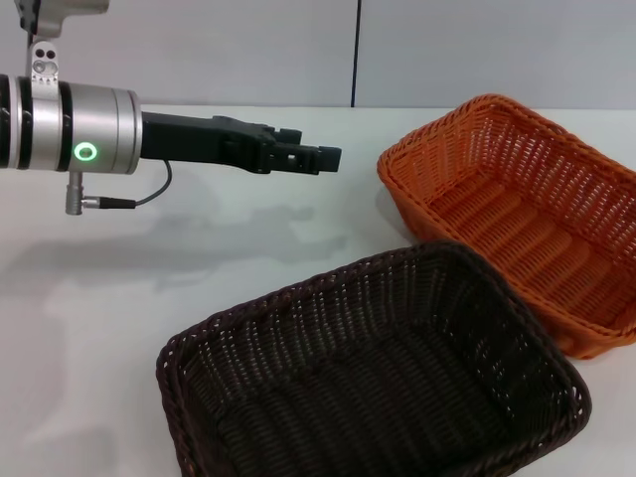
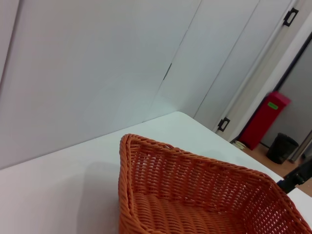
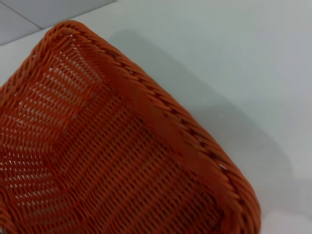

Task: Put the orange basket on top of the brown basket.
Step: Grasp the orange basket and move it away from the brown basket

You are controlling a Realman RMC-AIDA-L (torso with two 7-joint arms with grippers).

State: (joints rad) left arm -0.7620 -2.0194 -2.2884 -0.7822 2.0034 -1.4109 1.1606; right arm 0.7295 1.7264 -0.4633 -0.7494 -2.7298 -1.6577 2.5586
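The orange basket (image 1: 517,199) stands empty on the white table at the right, behind the brown basket. It also shows in the left wrist view (image 2: 195,195) and fills the left and lower part of the right wrist view (image 3: 97,156). The brown basket (image 1: 378,378) stands empty at the front middle, its far right corner close to the orange basket's near side. My left gripper (image 1: 320,159) is held out level above the table, to the left of the orange basket and apart from it, with nothing in it. My right gripper shows in part at the right edge of the left wrist view; its wrist camera is close above the orange basket's rim.
The white table (image 1: 199,278) runs to a pale wall at the back. In the left wrist view a red bin (image 2: 267,117) and a black bin (image 2: 282,146) stand on the floor beyond the table. A dark piece (image 2: 296,178) shows past the orange basket; it is part of my right gripper.
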